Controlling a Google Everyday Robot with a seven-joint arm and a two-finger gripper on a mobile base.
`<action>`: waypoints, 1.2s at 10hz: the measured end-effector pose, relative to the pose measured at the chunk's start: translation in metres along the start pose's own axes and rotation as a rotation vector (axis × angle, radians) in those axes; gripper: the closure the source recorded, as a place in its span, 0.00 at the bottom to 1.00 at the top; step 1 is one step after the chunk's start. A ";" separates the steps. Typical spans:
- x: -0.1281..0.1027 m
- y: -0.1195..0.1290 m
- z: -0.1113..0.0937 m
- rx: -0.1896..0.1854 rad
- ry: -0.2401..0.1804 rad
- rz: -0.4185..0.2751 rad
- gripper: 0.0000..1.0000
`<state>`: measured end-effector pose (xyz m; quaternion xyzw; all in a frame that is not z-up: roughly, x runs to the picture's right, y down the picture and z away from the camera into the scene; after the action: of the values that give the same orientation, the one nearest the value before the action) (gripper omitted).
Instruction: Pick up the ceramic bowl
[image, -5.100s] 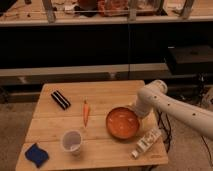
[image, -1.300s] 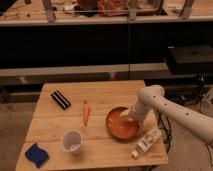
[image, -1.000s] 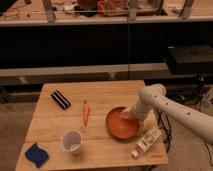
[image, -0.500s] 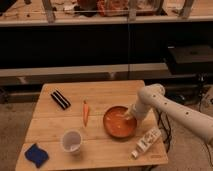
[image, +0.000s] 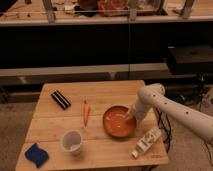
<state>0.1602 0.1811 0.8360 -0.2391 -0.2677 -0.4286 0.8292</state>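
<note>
On the wooden table (image: 100, 90) you have one ceramic bowl (image: 115, 126), right of centre, with the gripper (image: 129, 116) down at its right rim; whether it is clamped there you cannot tell. Around the bowl you can count one carrot (image: 86, 112) to its left, one black bar (image: 60, 99) at the back left, one translucent cup (image: 72, 141), one blue cloth (image: 36, 154) at the front-left corner, and one white bottle (image: 146, 142) lying at the front right. Any label on the bottle is too small for you to read.

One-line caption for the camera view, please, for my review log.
Robot gripper at the ceramic bowl's rim nearest the arm, on a wooden table with carrot and cup.
</note>
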 end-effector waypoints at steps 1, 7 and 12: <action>0.001 -0.001 0.000 0.001 0.001 0.003 0.80; 0.003 -0.008 -0.002 -0.002 0.005 0.004 0.82; 0.006 -0.018 -0.018 -0.008 0.011 -0.014 0.82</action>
<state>0.1525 0.1572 0.8291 -0.2382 -0.2629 -0.4367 0.8267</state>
